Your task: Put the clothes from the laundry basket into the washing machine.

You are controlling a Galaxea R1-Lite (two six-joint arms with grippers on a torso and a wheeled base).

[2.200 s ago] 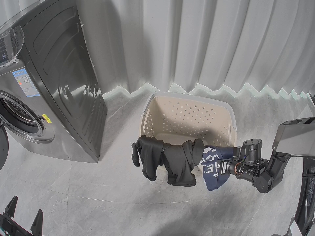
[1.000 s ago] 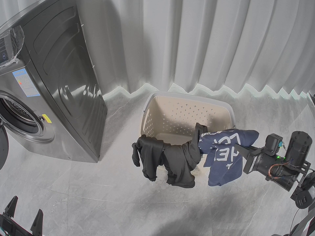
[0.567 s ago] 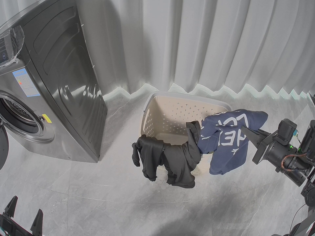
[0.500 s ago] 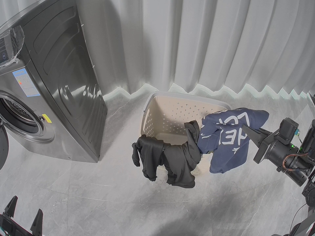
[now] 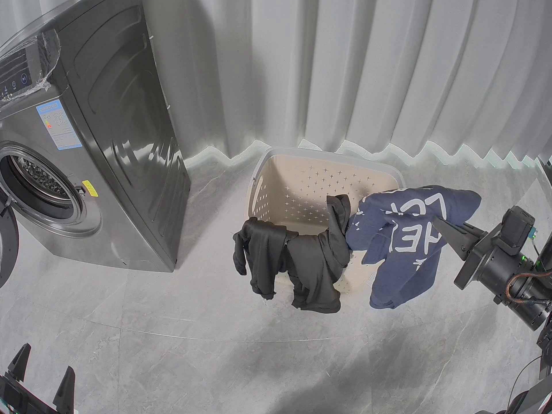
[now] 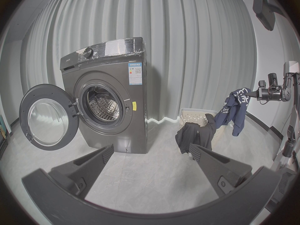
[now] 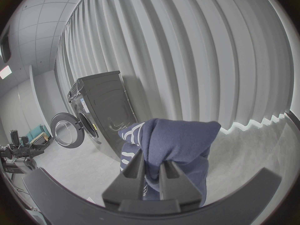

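right end effector [image 7: 152, 161]: clenched on a bunched fold of the navy sweatshirt [image 5: 411, 231], both fingers pinched into the cloth; sits at the right of the scene, raised off the floor.
left end effector [image 6: 150, 147]: released, fingers spread wide with nothing between them; low at the near left, well apart from the basket.
navy sweatshirt: white lettering, hanging free from the right end effector, above the right side of the laundry basket [image 5: 322, 168]; lower end dangles by the basket's near right corner, off the floor.
black garment [image 5: 299, 254]: draped over the basket's near rim, most of it hanging down the outside; one end stands up just beside the sweatshirt, cannot tell if the two touch.
laundry basket: cream, perforated walls, on the floor [image 5: 201, 329] at centre, close to the curtain [image 5: 345, 58].
washing machine [image 5: 115, 116]: grey front loader at the far left, well apart from the basket.
door [image 6: 47, 116]: round, swung fully open to the machine's side.
drum [image 6: 103, 103]: mouth exposed, bare metal visible inside.
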